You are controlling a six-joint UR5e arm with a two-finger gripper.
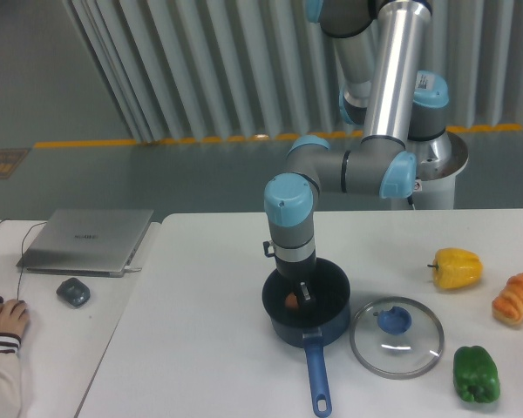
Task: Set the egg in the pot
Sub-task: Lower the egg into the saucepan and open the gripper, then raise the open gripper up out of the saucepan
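The dark navy pot [331, 313] stands on the white table in front of the arm, its long blue handle [316, 374] pointing toward the front edge. The small orange-brown egg [291, 300] lies inside the pot on its left side. My gripper [297, 292] hangs straight down into the pot's mouth, just above the egg, with its jaws apart. One grey finger [306, 292] shows to the right of the egg; the other is lost against the dark pot.
A glass lid with a blue knob [396, 338] lies right of the pot. A yellow pepper [456, 267], a croissant-like bread [515, 298] and a green pepper [476, 374] are at the right. A laptop [87, 239], a mouse [73, 292] and a person's hand [4, 319] are at the left.
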